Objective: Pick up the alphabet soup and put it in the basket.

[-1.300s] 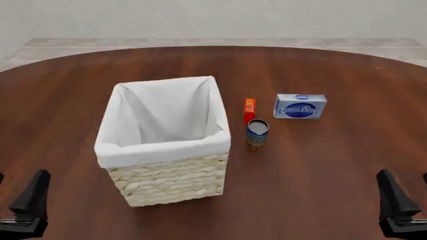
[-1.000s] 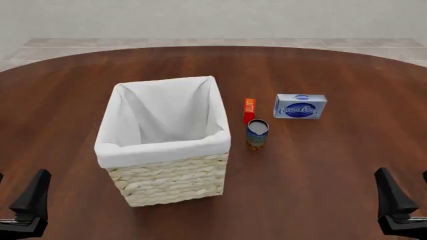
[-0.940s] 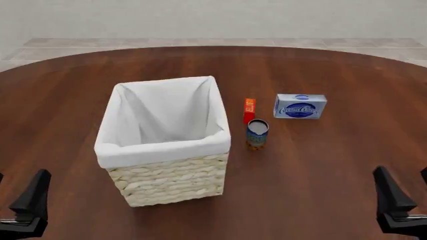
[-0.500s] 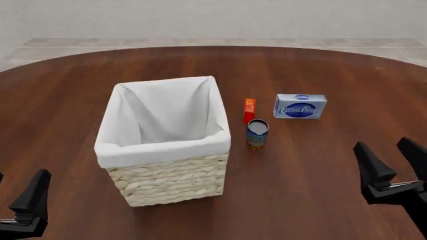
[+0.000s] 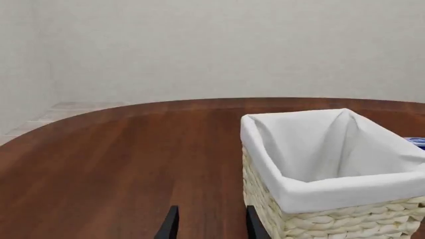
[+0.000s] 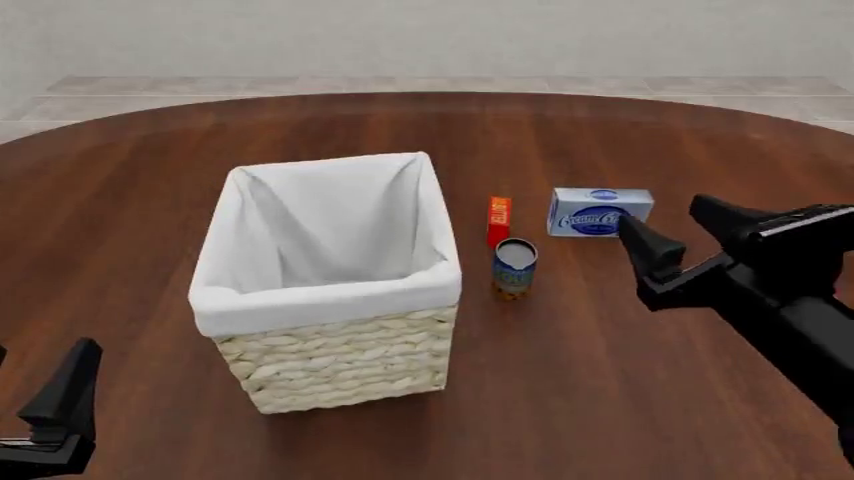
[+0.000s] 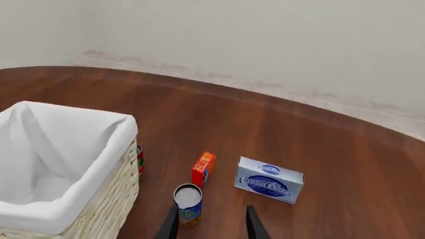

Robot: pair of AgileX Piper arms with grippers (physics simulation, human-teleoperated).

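Right gripper (image 6: 683, 232) has come up and forward from the near right corner since the earlier frames, now hanging over the table (image 6: 601, 380), fingers spread with nothing between them. Left gripper (image 6: 60, 400) unchanged at the near left edge; only one finger shows in the front view, while the left wrist view shows two fingertips (image 5: 171, 226) apart.

Alphabet soup (image 6: 514, 267) stands upright on the table, to the left of the right gripper and slightly nearer the arms' side, well apart from it. Basket (image 6: 327, 375) sits further left, just beside the can, not touching.

Red-orange box (image 6: 499, 220) stands just behind the can; cream cheese box (image 6: 598, 212) lies close to the right gripper's tips, beyond them.

Right wrist view adds a small red-and-green object (image 7: 140, 159) tucked against the basket's far side, hidden in the front view. Left wrist view shows the basket but not the can.
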